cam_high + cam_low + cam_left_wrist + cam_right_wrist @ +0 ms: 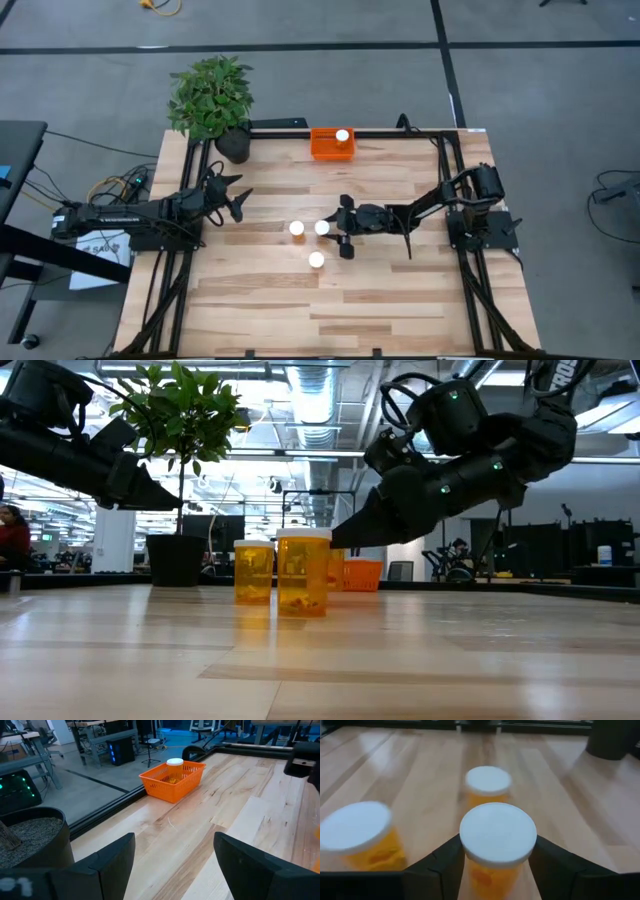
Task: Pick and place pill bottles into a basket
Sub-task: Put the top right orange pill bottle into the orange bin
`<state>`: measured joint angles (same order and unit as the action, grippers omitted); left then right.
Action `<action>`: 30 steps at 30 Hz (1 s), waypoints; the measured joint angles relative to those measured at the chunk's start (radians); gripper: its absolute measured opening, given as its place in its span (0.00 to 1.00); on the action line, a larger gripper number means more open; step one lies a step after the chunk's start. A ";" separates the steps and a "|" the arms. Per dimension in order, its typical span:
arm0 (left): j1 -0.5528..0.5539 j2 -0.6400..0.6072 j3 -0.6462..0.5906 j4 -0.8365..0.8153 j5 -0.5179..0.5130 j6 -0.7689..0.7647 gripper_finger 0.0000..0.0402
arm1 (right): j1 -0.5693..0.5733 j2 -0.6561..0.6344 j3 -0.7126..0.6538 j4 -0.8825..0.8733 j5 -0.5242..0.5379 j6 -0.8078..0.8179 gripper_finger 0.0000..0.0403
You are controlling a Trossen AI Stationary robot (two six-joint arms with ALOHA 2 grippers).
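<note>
I see my right gripper (497, 865) closed on the nearest pill bottle (497, 840), fingers holding it; two other bottles (487, 784) stand just beyond.

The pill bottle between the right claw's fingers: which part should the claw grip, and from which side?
Grip the orange body just under the white cap of this pill bottle, closing from both flanks. It stands upright, so the round wall suits the right claw, which comes level from the right arm's side; two neighbours stand beyond.

some letters legible on the right arm and the white box at left
</note>
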<state>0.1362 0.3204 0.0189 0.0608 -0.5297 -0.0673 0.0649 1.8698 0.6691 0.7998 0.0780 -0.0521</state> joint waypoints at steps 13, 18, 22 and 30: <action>0.000 0.000 0.000 0.000 0.000 0.000 0.65 | -0.110 -0.031 0.032 -0.016 0.002 0.000 0.47; 0.000 0.000 0.000 0.000 0.000 0.000 0.65 | -0.165 -0.141 0.031 -0.098 0.002 -0.009 0.48; 0.000 0.000 0.000 0.000 0.000 0.000 0.65 | -0.215 -0.252 0.031 -0.183 0.002 -0.034 0.49; 0.000 0.000 0.000 0.000 0.000 0.000 0.65 | -0.327 -0.429 0.031 -0.314 -0.010 -0.121 0.47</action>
<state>0.1361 0.3205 0.0189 0.0608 -0.5297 -0.0673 -0.2621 1.4408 0.7006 0.4857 0.0679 -0.1732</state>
